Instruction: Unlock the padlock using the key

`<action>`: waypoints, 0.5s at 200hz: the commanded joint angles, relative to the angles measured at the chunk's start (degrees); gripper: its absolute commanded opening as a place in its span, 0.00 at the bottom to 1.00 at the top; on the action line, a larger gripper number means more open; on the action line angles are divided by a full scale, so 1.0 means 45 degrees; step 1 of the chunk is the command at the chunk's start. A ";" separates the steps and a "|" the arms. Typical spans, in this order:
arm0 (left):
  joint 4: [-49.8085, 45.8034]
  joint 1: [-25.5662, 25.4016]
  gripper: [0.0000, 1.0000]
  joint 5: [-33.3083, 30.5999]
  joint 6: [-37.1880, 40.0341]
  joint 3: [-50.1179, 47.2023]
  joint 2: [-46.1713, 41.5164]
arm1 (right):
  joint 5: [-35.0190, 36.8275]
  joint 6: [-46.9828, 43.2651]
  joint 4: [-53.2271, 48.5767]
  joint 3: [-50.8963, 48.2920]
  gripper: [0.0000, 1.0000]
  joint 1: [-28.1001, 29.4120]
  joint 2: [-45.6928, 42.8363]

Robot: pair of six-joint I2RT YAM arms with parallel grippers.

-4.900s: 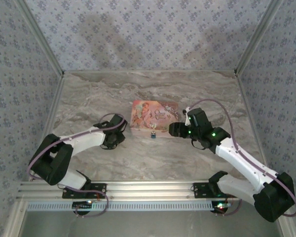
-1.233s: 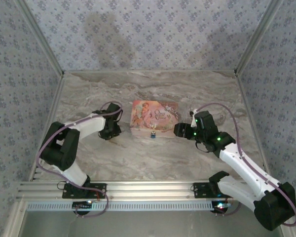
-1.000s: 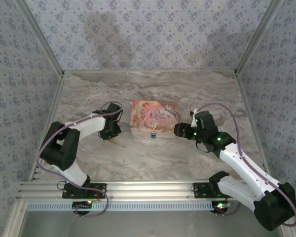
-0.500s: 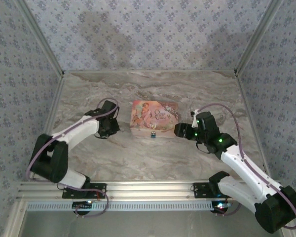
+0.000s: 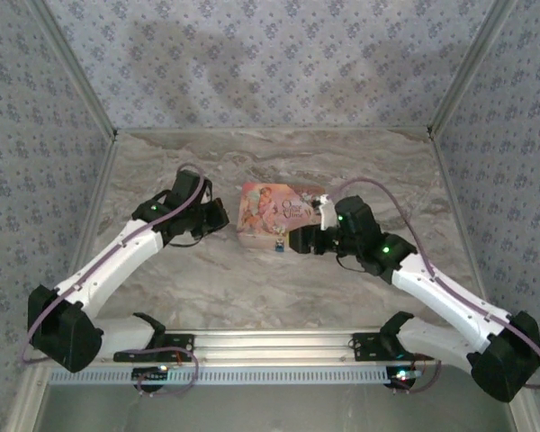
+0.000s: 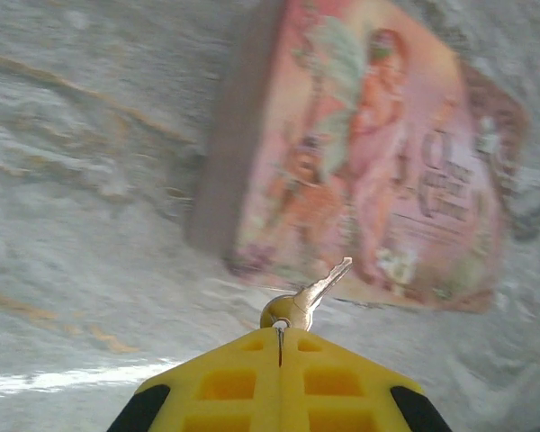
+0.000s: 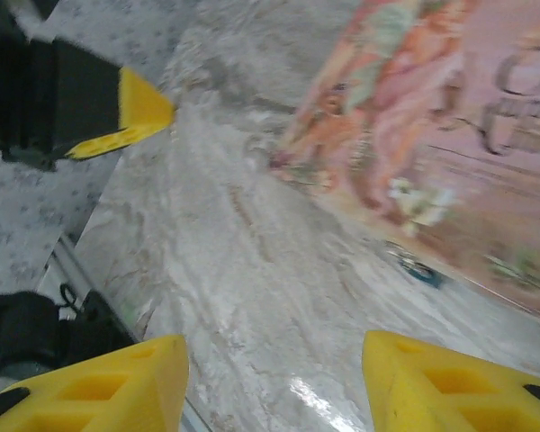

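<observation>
The key (image 6: 310,297) is a small silvery piece sticking out from my left gripper (image 6: 279,335), which is shut on its round head; its blade points at the pink illustrated box (image 6: 369,162). From above, the left gripper (image 5: 211,216) hovers just left of the box (image 5: 279,209). The tiny blue-teal padlock (image 5: 278,244) hangs at the box's front edge. My right gripper (image 5: 297,240) is just right of the padlock, open, with nothing between its yellow fingers (image 7: 117,387). The padlock (image 7: 418,268) lies ahead of it, apart from the fingers.
The marble table (image 5: 252,288) is walled by patterned panels on three sides. A metal rail (image 5: 252,346) runs along the near edge by the arm bases. My left gripper's yellow finger (image 7: 135,112) shows at the upper left of the right wrist view.
The left arm has stretched out and swung its gripper up beside the box's left end. The right gripper has slid left, close to the padlock, and its jaws have narrowed somewhat.
</observation>
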 commanded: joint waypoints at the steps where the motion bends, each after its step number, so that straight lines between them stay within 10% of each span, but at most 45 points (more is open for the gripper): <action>1: 0.0498 -0.0494 0.00 0.0956 -0.0881 0.0641 -0.0266 | -0.0096 -0.0746 0.0978 0.0441 0.55 0.0674 0.0381; 100: 0.2133 -0.2428 0.00 0.1759 -0.2257 0.1661 -0.0109 | 0.0857 -0.0520 0.3877 0.0018 0.43 0.0947 0.0854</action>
